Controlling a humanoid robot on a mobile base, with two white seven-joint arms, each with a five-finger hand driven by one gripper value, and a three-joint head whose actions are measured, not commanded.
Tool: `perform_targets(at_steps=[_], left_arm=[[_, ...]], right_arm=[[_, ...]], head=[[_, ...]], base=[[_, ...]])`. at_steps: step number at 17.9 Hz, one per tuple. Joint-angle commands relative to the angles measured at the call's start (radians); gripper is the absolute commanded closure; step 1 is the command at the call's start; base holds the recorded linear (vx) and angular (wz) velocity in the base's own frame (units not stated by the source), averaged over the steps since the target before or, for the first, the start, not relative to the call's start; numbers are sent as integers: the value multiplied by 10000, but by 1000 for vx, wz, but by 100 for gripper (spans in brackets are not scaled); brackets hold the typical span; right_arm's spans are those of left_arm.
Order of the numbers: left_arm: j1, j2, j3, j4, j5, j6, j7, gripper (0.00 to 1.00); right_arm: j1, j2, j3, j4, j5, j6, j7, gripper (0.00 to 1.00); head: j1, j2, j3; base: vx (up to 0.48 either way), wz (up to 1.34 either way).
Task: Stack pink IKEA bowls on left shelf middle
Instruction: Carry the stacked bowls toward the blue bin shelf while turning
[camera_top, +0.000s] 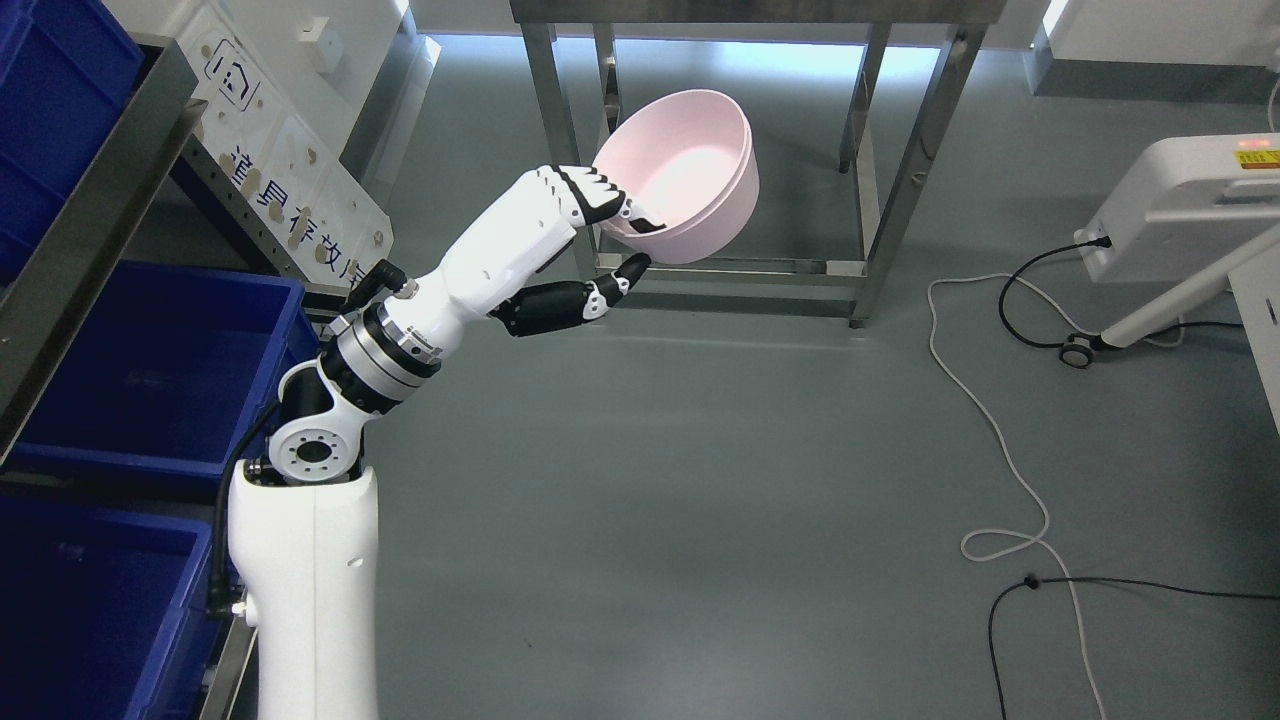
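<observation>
Where left hand (585, 240) grips: pink bowl (690, 175).

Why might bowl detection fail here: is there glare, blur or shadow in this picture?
Head view: sharp overall; a bright glare patch inside the pink bowl held by the left hand; bluish backlight behind the metal table legs; soft floor shadows only.

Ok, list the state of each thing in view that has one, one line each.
Pink bowl: held in the air, tilted, opening toward the camera, empty inside.
Left hand: fingers closed on the bowl's rim.
Blue bins: on the shelf at left, showing nothing inside.
White cable: lying loose on the floor.
Right hand: not in view.
</observation>
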Motion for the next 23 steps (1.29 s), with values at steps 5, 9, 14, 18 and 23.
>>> perform_targets(at_steps=[5,9,14,18,23], left_arm=[[74,175,-298,-133,-6,-3,94,94],[89,175,-145,-164,-6,-3,79,94],[74,175,-115,-210,-6,12,79,94],[74,175,-84,-256,-6,12,79,94],[89,175,-99,-256,-6,27,94,94]], right_arm=[[0,-174,0,0,0,-6,-4,0],[15,-174,0,0,0,-6,-4,0],[0,-174,0,0,0,-6,-4,0],[0,-174,0,0,0,-6,-4,0],[0,-174,0,0,0,-6,-4,0]], head=[[0,0,0],[0,0,0],[0,0,0],[0,0,0],[0,0,0]], base=[[-298,8],[-304,380],[-274,534],[-171,678],[-66,649]])
